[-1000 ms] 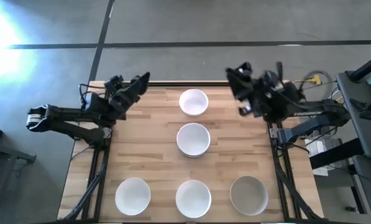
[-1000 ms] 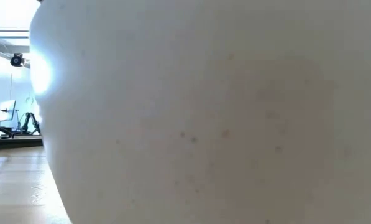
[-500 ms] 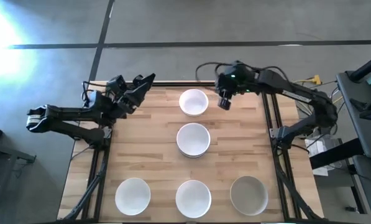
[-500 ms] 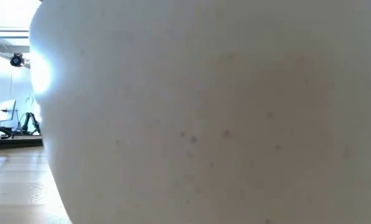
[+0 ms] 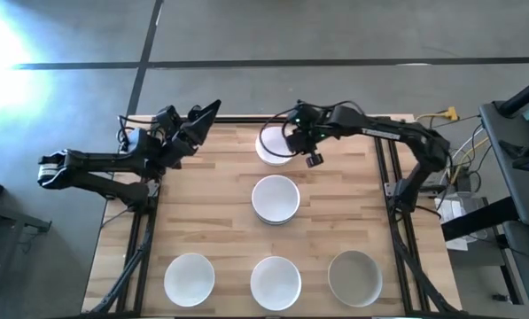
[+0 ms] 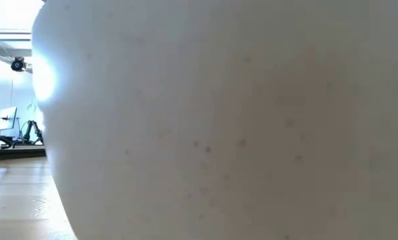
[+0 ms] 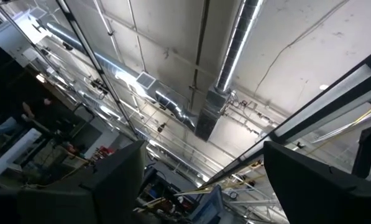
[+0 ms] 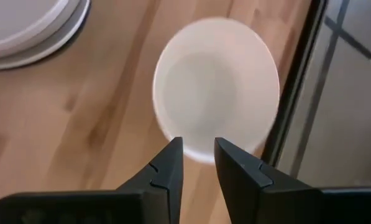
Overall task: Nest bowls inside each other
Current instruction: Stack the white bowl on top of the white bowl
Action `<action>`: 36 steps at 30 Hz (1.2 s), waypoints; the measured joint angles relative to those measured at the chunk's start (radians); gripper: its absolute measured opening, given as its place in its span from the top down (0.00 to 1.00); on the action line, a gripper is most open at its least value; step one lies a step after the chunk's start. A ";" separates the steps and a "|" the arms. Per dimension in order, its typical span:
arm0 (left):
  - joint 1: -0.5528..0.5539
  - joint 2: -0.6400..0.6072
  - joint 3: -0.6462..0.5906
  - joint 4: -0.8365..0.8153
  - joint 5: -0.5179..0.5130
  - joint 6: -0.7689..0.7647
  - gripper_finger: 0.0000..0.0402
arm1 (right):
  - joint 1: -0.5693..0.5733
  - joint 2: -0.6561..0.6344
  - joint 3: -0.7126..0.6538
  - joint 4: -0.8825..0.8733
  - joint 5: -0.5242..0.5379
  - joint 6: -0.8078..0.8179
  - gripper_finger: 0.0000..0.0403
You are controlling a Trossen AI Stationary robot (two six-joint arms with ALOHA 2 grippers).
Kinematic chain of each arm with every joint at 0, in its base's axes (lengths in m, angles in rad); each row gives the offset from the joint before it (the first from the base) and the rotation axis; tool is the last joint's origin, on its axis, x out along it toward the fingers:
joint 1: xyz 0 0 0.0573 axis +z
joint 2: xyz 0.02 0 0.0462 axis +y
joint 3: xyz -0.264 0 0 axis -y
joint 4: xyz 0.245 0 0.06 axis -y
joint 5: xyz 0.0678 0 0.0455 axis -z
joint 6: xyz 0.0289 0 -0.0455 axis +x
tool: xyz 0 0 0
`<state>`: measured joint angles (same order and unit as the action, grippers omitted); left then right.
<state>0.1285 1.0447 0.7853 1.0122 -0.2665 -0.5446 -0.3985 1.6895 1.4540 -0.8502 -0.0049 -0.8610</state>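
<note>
A white bowl (image 5: 271,149) stands at the far middle of the table and also shows in the right wrist view (image 8: 216,87). My right gripper (image 5: 291,143) hangs over this bowl's rim, fingers pointing down with a narrow gap (image 8: 197,155); I cannot tell whether they touch it. A stack of white bowls (image 5: 276,198) stands at the table's centre. Along the near edge stand a white bowl (image 5: 190,278), a second white bowl (image 5: 276,282) and a grey bowl (image 5: 354,276). My left gripper (image 5: 207,112) is open and empty at the far left, pointing up (image 7: 202,149).
The low view is almost filled by the wall of a white bowl (image 6: 219,120) standing close to the camera. Bare wooden table (image 5: 202,204) lies to the left and right of the centre stack. The table's dark frame rail (image 5: 246,120) runs just behind the far bowl.
My right arm has swung from the table's far right corner toward the left, and its gripper has turned to point down over the far white bowl. The bowls have stayed where they were.
</note>
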 joint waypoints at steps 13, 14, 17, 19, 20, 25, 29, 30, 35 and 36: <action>-0.006 0.000 0.000 0.000 0.000 -0.052 0.24 | -0.016 0.159 0.000 0.077 -0.073 -0.014 0.79; -0.006 0.000 0.000 0.000 0.000 -0.052 0.24 | -0.016 0.168 0.000 0.077 -0.073 -0.013 0.79; -0.006 0.000 0.000 0.000 0.000 -0.053 0.24 | -0.016 0.189 -0.001 0.076 -0.074 0.009 0.79; -0.006 0.000 0.000 0.000 0.000 -0.053 0.24 | -0.016 0.193 -0.001 0.073 -0.080 0.015 0.79; -0.006 0.000 0.000 0.000 0.000 -0.053 0.24 | -0.016 0.193 -0.001 0.072 -0.081 0.015 0.79; -0.006 0.000 0.000 0.000 0.000 -0.055 0.24 | -0.016 0.193 -0.001 0.074 -0.091 0.030 0.79; -0.006 0.000 0.000 0.000 0.002 -0.055 0.24 | -0.017 0.193 -0.001 0.060 -0.172 0.055 0.79; -0.006 0.000 0.000 0.000 0.003 -0.055 0.24 | -0.017 0.193 -0.001 0.061 -0.177 0.057 0.79; -0.006 0.000 0.000 0.000 0.004 -0.055 0.24 | -0.017 0.208 -0.001 0.065 -0.178 0.052 0.79; -0.006 0.000 0.000 0.000 0.004 -0.055 0.24 | -0.019 0.213 -0.001 0.064 -0.178 0.052 0.79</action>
<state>0.1223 1.0443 0.7853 1.0119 -0.2626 -0.5995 -0.4172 1.9021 1.4528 -0.7862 -0.1829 -0.8093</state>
